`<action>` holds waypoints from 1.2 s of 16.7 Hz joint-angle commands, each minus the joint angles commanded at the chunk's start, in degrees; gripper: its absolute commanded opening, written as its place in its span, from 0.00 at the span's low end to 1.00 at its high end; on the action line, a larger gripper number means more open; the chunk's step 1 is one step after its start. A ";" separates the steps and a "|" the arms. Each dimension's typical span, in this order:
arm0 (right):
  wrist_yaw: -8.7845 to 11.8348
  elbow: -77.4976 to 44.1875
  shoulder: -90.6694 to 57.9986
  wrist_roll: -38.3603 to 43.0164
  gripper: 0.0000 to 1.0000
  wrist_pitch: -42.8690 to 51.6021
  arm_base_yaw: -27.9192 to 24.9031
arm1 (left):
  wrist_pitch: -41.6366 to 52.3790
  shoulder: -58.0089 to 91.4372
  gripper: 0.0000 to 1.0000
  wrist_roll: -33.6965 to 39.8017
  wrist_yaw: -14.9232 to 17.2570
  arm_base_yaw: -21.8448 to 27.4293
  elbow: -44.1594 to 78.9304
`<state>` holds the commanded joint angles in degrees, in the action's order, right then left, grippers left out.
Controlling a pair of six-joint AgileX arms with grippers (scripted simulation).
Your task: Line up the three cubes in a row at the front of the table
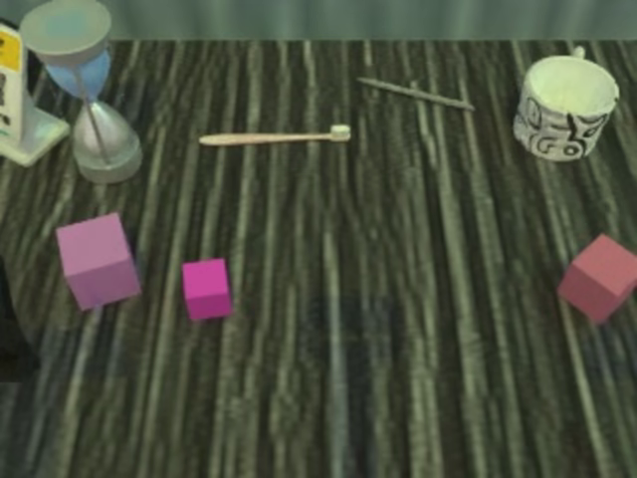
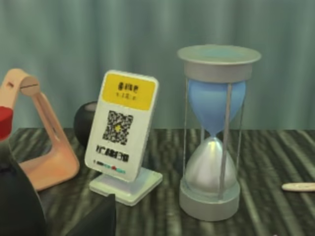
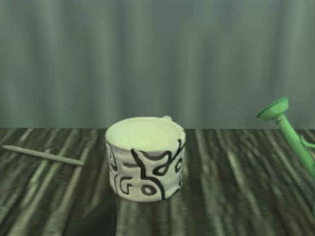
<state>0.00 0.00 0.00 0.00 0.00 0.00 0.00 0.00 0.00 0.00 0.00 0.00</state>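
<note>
Three plain matte cubes sit on the striped dark table (image 1: 398,358). The lilac cube (image 1: 97,261), the largest, is at the left side, turned slightly so one corner leans toward the front. The magenta cube (image 1: 206,289), the smallest and brightest, stands just to its right, apart from it with a strip of table between. The rose cube (image 1: 598,277), mid-sized, is well apart from both at the far right edge, rotated to show a corner forward. All three rest flat on the table; none touches another.

No fingers show in the top view, and each wrist view shows only a dark shape at its lower edge, so I cannot tell whether either arm's fingers are spread or pressed together, and no cube can be placed against them. A dark mass at the top view's left edge, beside the lilac cube, may be part of the left arm.

The cup (image 1: 565,106), white with black markings, stands upright at the back right; its inside looks bare in the right wrist view (image 3: 145,158). A thin stick (image 1: 415,94) lies left of it, and a toothbrush (image 1: 275,137) lies further left. An hourglass (image 1: 93,90) and a QR sign (image 2: 121,123) stand at the back left.
</note>
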 joint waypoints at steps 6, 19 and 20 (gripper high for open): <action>0.00 0.00 0.00 0.00 1.00 0.00 0.00 | 3.95 5.94 1.00 2.20 -0.01 1.52 5.72; 0.00 0.00 0.00 0.00 1.00 0.00 0.00 | 40.95 74.73 1.00 21.77 0.12 15.59 56.37; 0.00 0.00 0.00 0.00 1.00 0.00 0.00 | 43.96 79.96 1.00 23.36 0.10 16.70 60.37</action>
<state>0.00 0.00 0.00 0.00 0.00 0.00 43.96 79.96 23.36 0.10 16.70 60.37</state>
